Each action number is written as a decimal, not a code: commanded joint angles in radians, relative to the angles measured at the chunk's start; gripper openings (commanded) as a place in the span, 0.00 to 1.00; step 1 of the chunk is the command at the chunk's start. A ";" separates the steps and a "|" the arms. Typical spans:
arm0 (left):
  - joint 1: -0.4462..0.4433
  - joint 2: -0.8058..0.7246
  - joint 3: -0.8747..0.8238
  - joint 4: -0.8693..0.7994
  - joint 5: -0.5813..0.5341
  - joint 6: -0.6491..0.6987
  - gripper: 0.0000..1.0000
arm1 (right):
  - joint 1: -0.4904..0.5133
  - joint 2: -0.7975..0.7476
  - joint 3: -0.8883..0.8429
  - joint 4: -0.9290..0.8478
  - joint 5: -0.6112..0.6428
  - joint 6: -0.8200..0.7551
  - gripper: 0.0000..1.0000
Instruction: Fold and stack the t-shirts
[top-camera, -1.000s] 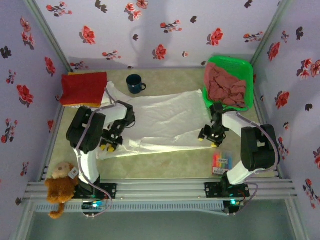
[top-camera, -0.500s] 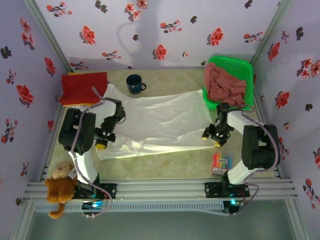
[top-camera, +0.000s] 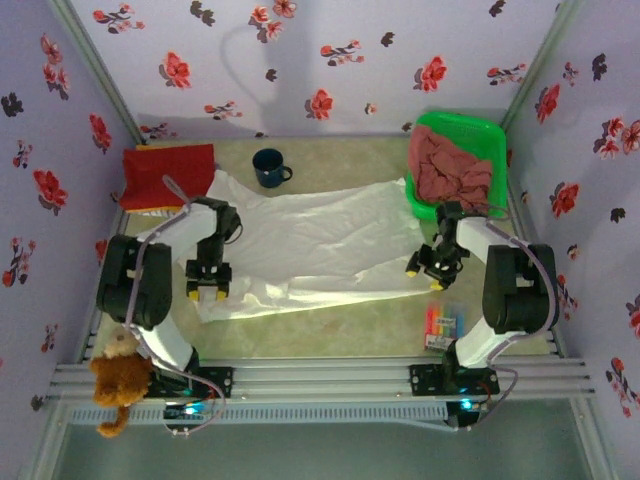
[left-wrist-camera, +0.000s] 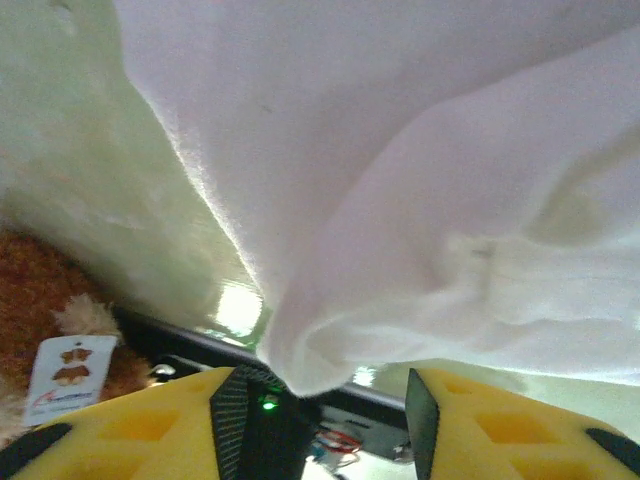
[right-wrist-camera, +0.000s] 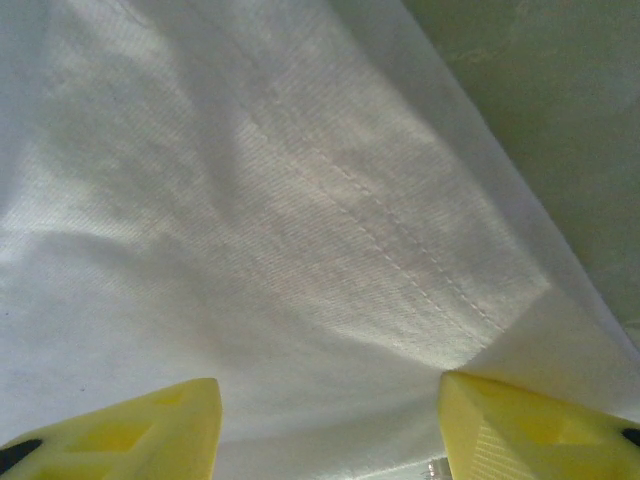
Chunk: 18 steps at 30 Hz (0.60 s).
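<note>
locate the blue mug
Top view: the blue mug stands at the back, left of centre, right of the red t-shirt and just beyond the white t-shirt.

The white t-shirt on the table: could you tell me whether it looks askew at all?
Yes: the white t-shirt lies slanted and unevenly spread, its near edge rumpled into folds near the left hand.
</note>
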 joint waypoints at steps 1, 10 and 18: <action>-0.001 -0.115 -0.034 0.014 -0.018 -0.185 0.52 | -0.007 -0.024 -0.008 -0.008 -0.014 -0.022 0.60; -0.074 -0.449 -0.291 0.154 -0.002 -0.535 0.53 | -0.007 -0.003 -0.022 0.011 -0.053 -0.016 0.60; -0.107 -0.445 -0.399 0.262 0.009 -0.614 0.47 | -0.007 0.025 -0.012 0.029 -0.069 -0.018 0.60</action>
